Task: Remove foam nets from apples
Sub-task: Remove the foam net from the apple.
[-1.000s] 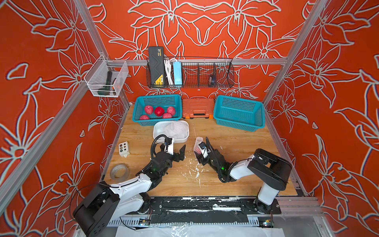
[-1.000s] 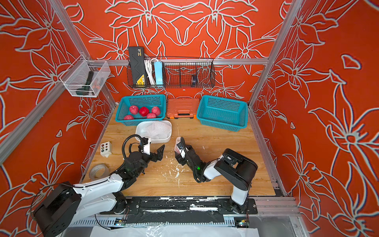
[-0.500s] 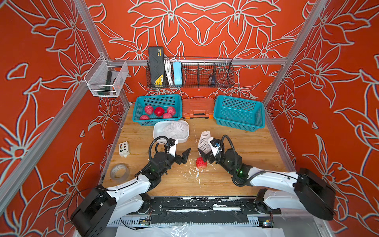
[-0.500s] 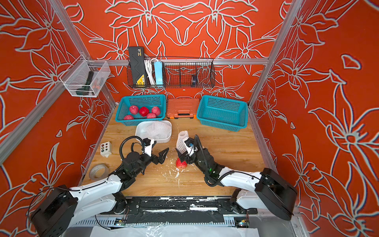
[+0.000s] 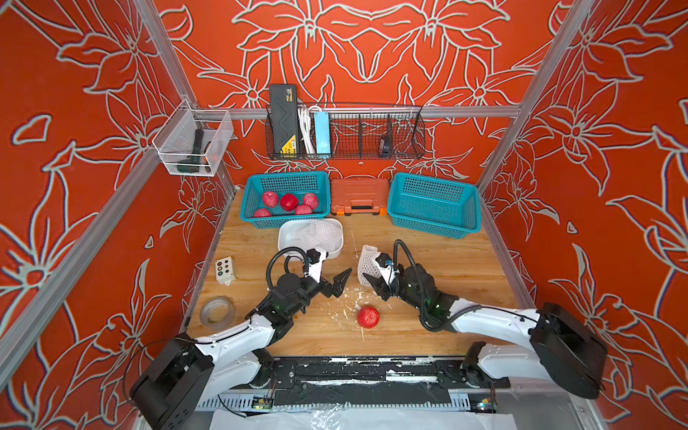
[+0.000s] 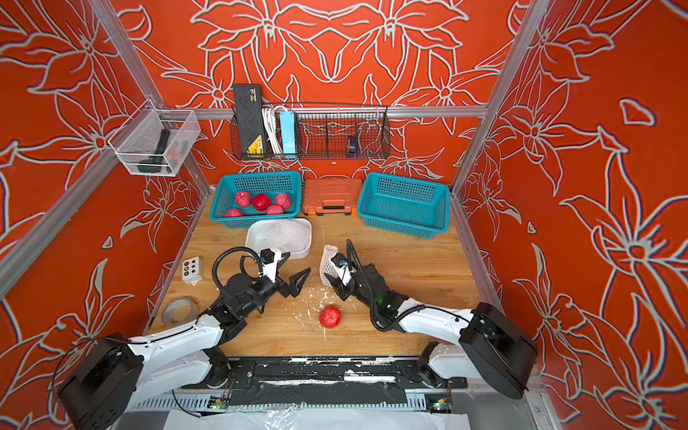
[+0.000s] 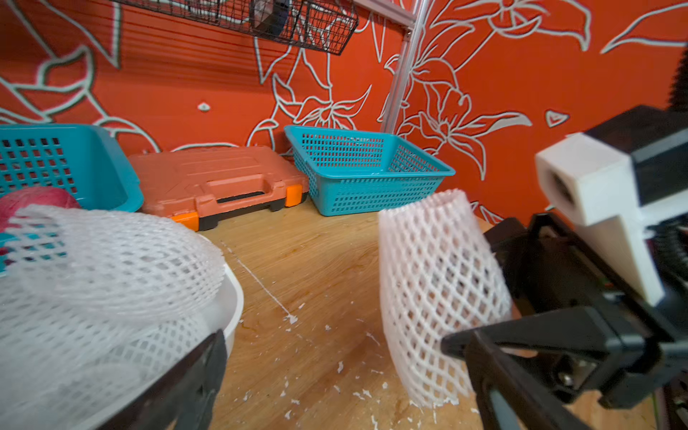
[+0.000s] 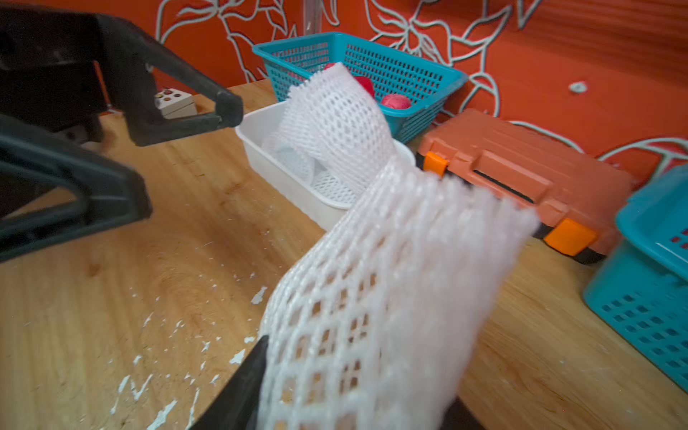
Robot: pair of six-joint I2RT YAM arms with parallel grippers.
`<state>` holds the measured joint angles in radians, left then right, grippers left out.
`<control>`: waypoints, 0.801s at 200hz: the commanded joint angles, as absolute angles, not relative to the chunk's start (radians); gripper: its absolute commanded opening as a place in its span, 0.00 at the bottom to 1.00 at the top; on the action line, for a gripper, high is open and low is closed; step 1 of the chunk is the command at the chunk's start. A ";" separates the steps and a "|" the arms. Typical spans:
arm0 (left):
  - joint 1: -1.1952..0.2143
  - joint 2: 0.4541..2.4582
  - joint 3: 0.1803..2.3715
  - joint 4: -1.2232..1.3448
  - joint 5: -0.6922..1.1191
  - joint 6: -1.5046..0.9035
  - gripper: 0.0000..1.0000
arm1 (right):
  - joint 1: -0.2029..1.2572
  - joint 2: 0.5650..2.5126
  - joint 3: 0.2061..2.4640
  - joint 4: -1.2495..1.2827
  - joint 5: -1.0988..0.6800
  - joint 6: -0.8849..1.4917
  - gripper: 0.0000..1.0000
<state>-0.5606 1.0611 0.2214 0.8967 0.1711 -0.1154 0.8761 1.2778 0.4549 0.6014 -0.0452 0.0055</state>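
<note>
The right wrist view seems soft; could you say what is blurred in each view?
Right wrist view: the white foam mesh net near the lens is smeared; left wrist view: the heaped nets in the white plastic tray are soft; both top views: sharp.

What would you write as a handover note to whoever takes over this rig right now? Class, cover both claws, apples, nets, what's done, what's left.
Left claw: open, empty, above the table.
Right claw: shut on a foam net, held up off the wood.
Bare apple lies on the table between the arms; five apples in the left teal basket look bare.
White tray holds loose nets.
Left, likely: drop the held net in the tray, move the loose apple to the basket.
</note>
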 commanded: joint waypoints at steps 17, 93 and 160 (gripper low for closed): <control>-0.540 1.084 0.220 1.060 0.396 -0.097 0.97 | 0.858 1.267 0.481 0.626 -0.219 -0.022 0.50; -0.522 1.240 0.284 1.131 0.596 -0.114 0.97 | 0.858 1.230 0.472 0.650 -0.385 -0.017 0.50; -0.510 1.279 0.296 1.177 0.649 -0.141 0.83 | 0.859 1.222 0.426 0.724 -0.413 -0.023 0.51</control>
<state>-0.5251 1.2587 0.2790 1.1107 0.5827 -0.1261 0.8619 1.2373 0.4423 0.6666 -0.3771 -0.0082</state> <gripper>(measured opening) 0.869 0.509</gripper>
